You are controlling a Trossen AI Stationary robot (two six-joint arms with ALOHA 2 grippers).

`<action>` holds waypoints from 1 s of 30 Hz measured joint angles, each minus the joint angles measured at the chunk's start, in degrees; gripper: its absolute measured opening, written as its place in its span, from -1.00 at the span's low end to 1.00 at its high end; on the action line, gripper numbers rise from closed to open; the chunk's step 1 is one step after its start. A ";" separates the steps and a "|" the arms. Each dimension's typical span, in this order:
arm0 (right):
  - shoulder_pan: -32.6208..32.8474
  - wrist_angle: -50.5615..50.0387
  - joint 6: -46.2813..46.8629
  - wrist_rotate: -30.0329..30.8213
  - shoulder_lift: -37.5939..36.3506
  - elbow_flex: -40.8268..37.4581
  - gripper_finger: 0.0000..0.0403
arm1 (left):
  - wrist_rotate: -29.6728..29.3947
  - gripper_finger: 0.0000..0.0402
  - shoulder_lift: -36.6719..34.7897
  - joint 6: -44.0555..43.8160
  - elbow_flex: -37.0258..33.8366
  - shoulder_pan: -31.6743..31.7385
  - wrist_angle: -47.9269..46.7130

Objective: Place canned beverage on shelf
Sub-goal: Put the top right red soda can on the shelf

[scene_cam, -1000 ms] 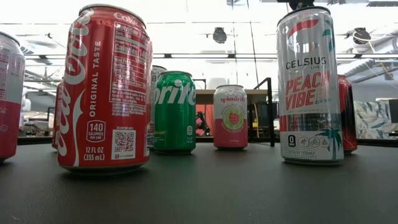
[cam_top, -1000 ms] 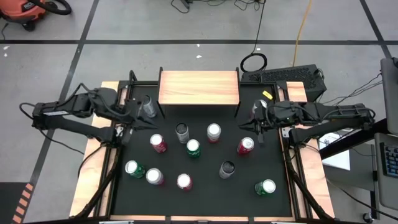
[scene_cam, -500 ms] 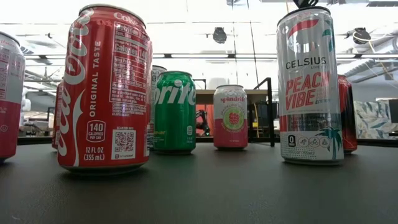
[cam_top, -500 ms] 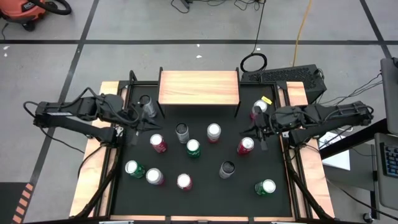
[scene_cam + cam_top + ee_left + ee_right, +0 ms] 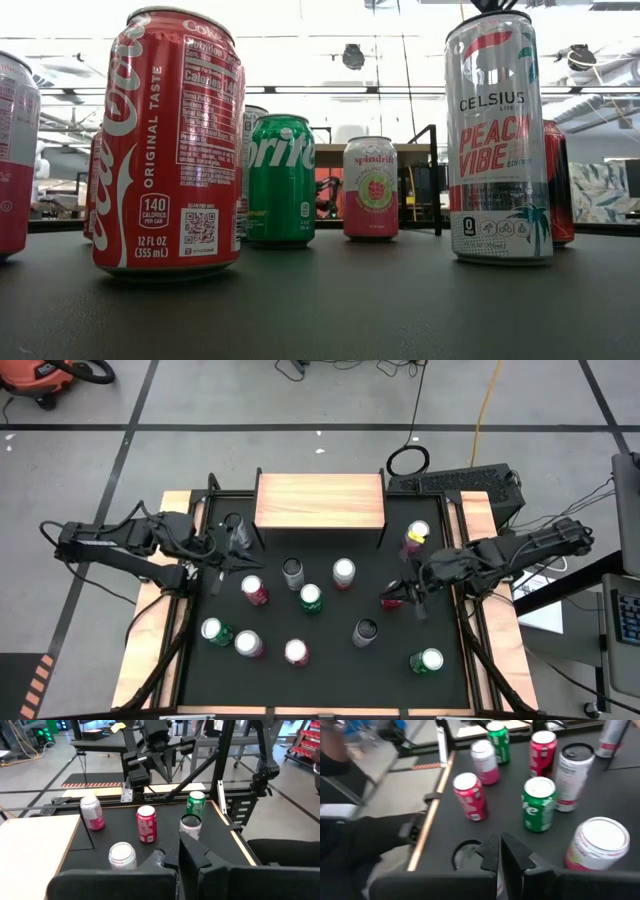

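The shelf, a light wooden top on thin black legs, stands at the far edge of the black mat with nothing on it. Several cans stand upright on the mat, among them a grey can, a red can and a pink can. My left gripper is shut and hovers just near of the grey can. My right gripper is shut and hangs over the red can, partly hiding it. Both wrist views show shut, empty fingers: the left gripper and the right gripper.
More cans crowd the mat's middle and near part: a green one, a black-topped one, a green one near right, and a row near left. In the low view a Coke can and a Celsius can stand close.
My right gripper has swung from the far right of the mat toward the near edge, staying shut. It now hangs over the red can, and the pink can that it covered shows.
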 joint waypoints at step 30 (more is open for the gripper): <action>2.54 16.06 -5.31 17.43 15.76 0.00 -1.00 | -12.57 -1.00 15.76 5.07 0.00 -3.60 -1.07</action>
